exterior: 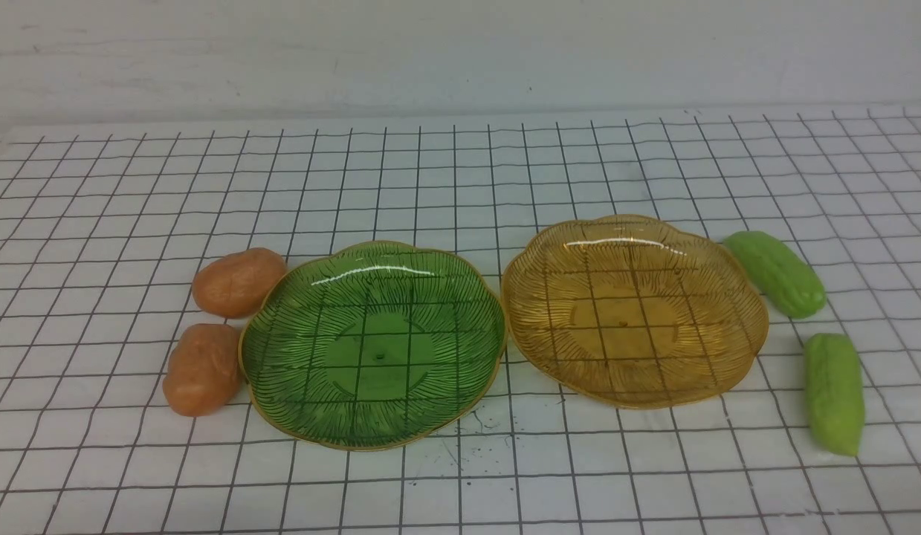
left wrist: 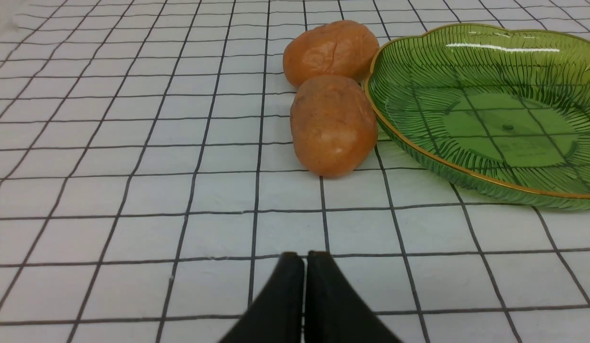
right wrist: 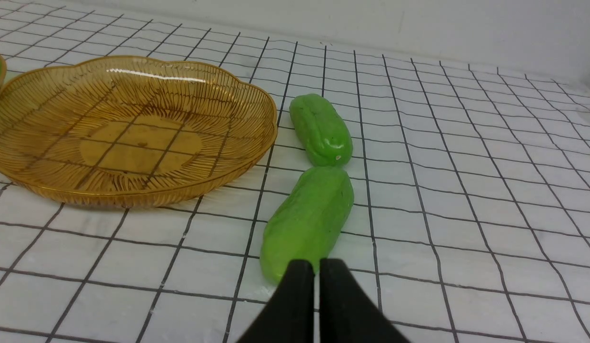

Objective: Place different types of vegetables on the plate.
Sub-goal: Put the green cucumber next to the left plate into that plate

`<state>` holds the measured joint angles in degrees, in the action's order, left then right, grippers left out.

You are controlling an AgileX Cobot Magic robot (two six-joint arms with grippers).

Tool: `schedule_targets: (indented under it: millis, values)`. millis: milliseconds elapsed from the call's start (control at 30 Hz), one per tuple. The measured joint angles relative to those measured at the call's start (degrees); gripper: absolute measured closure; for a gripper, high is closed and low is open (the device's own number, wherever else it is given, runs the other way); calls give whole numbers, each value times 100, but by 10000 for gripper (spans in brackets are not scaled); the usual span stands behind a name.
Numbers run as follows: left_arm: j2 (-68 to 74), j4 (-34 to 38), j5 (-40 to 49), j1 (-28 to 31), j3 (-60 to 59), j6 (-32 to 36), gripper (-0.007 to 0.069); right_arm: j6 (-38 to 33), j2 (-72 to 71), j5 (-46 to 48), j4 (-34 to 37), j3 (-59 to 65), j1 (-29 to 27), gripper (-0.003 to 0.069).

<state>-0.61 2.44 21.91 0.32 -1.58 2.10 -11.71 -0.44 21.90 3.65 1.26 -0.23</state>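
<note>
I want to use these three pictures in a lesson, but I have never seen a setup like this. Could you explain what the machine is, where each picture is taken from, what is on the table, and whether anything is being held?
This is a robot with two arms. The wide picture looks forward from between the arms, which do not show in it. The other two pictures come from cameras on its wrists. The black tips in them are the left gripper and the right gripper, both shut and holding nothing. On the checked cloth lie a green plate with two orange-brown potatoes beside it, and an amber plate with two light-green gourds beside it. Both plates are empty.
</note>
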Motion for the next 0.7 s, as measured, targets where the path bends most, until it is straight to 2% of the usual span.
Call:
schedule_targets:
  millis: [533, 567, 600, 633, 700]
  values:
    - [0, 119, 0, 0, 0, -103, 632, 78, 0, -5, 135, 0, 0, 643]
    - [0, 563, 0, 0, 0, -356, 632, 316, 0, -26, 679, 0, 0, 643]
    - [0, 563, 0, 0, 0, -356, 632, 358, 0, -26, 679, 0, 0, 643]
    - [0, 1255, 6, 0, 0, -841, 632, 695, 0, -58, 1423, 18, 0, 643]
    - [0, 2102, 23, 0, -6, -1338, 632, 1172, 0, -89, 2373, 31, 0, 643]
